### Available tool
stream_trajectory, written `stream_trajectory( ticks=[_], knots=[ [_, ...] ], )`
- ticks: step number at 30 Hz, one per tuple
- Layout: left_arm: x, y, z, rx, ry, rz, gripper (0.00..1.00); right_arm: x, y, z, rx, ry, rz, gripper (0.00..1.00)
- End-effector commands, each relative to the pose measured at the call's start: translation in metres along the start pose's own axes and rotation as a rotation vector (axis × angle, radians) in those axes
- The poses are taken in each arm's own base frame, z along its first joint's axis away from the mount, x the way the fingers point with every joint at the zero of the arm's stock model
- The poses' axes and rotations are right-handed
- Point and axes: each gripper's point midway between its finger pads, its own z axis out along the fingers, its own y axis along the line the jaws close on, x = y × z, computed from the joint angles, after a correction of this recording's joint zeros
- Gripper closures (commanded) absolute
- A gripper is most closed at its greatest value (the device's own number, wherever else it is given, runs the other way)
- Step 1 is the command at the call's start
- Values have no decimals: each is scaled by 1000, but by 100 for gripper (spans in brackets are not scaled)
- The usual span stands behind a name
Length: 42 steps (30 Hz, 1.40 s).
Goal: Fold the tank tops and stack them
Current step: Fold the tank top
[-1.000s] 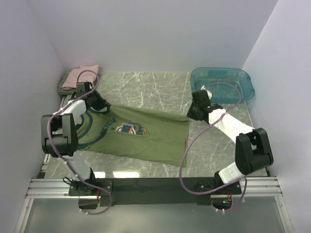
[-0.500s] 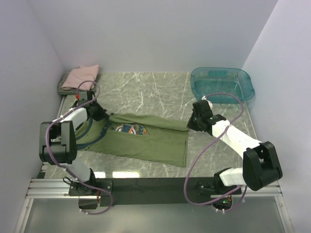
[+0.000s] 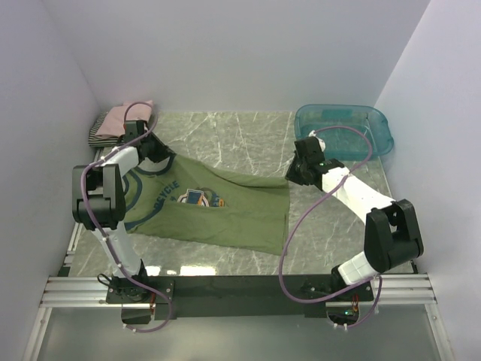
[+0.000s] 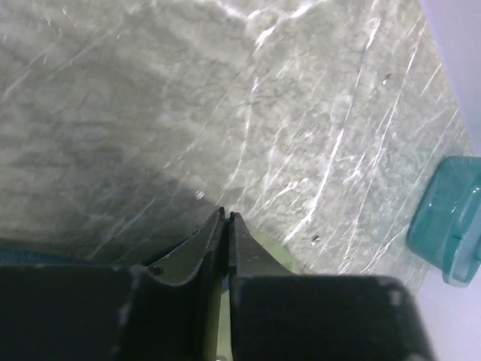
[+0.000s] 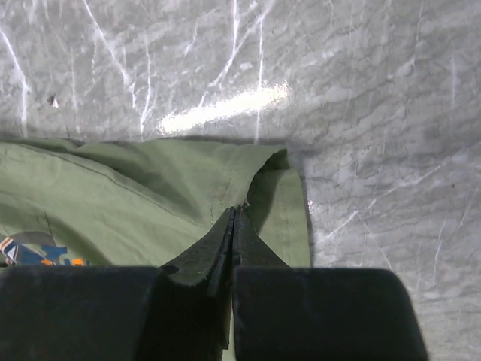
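Green tank top [image 3: 225, 214] held by both arms, spread across the counter [image 3: 233, 135]
The left gripper [image 3: 155, 151] is clamped on its far shoulder edge and the right gripper [image 3: 296, 175] on its far hem corner. Both are closed tight on cloth, with the fabric between them.

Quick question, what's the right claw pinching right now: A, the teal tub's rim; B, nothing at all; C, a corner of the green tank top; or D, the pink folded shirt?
C: the right wrist view shows the right claw shut on a corner of the green tank top.
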Motion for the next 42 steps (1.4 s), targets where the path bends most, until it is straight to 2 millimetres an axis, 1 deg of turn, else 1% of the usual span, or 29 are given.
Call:
stream_trajectory(
  ticks=[1, 3, 4, 5, 6, 7, 8, 9, 11, 12, 13, 14, 15, 16, 17, 19, 20, 21, 22, 23, 25, 27, 29, 32, 35, 38, 40, 41, 42],
  knots=[
    [2, -6, -11, 68, -20, 24, 88, -5, -2, -6, -7, -21, -2, 100],
    [10, -1, -13, 66, -14, 9, 81, -1, -3, -7, -20, -24, 7, 100],
    [17, 8, -11, 47, 0, 0, 78, 2, -7, -6, -9, -20, 10, 100],
    [17, 13, -10, 29, 0, -6, 71, 3, -8, -4, -6, -18, 9, 100],
    [15, 14, -6, 23, 2, -10, 66, 5, -10, -1, 0, -9, 6, 100],
    [12, 13, -6, 25, 1, -15, 63, 2, -8, 1, 0, -13, 6, 100],
    [7, 12, -7, 26, -11, -17, 56, 0, -10, 2, 9, -15, 5, 100],
    [-7, 2, -11, 30, -46, -3, 53, -2, -9, 6, 10, -20, 6, 100],
    [-19, -3, -16, 5, -64, 9, 50, -14, -8, 9, 11, -41, 17, 100],
    [-38, -16, -20, 9, -107, 33, 49, -15, -10, 18, 27, -33, 11, 100],
    [-46, -20, -22, 1, -119, 41, 49, -27, -8, 20, 28, -52, 22, 100],
    [-50, -23, -23, -11, -120, 45, 49, -33, -9, 24, 37, -58, 27, 100],
    [-59, -27, -25, -29, -128, 43, 49, -32, -12, 35, 56, -41, 29, 100],
    [-61, -26, -26, -51, -125, 37, 49, -43, -8, 38, 51, -57, 37, 100],
    [-63, -26, -26, -63, -122, 34, 51, -42, -15, 50, 76, -37, 44, 100],
    [-61, -27, -26, -88, -98, 36, 52, -49, -14, 58, 79, -34, 57, 100],
    [-56, -29, -24, -91, -83, 46, 53, -50, -16, 62, 88, -29, 62, 100],
    [-51, -25, -20, -117, -52, 51, 53, -46, -21, 69, 104, -16, 67, 100],
    [-47, -25, -17, -124, -36, 56, 53, -46, -23, 72, 107, -10, 76, 100],
    [-41, -26, -14, -123, -14, 63, 55, -44, -27, 75, 113, -3, 82, 100],
    [-25, -23, -3, -137, 43, 65, 56, -41, -36, 77, 125, 0, 108, 100],
    [-7, -25, 8, -142, 81, 87, 56, -46, -36, 73, 107, -29, 133, 100],
    [12, -33, 14, -132, 118, 113, 56, -47, -40, 73, 118, -31, 140, 100],
    [31, -34, 24, -135, 168, 135, 54, -52, -41, 76, 127, -34, 148, 100],
    [38, -33, 31, -155, 181, 155, 52, -54, -40, 80, 123, -31, 155, 100],
    [36, -27, 37, -187, 174, 147, 52, -57, -41, 83, 130, -32, 157, 100],
    [33, -20, 38, -231, 154, 136, 53, -56, -44, 84, 138, -32, 159, 100],
    [29, -21, 36, -234, 134, 131, 52, -57, -46, 85, 139, -34, 166, 100],
    [22, -26, 31, -215, 101, 131, 52, -55, -48, 86, 139, -28, 166, 100]
  ],
)
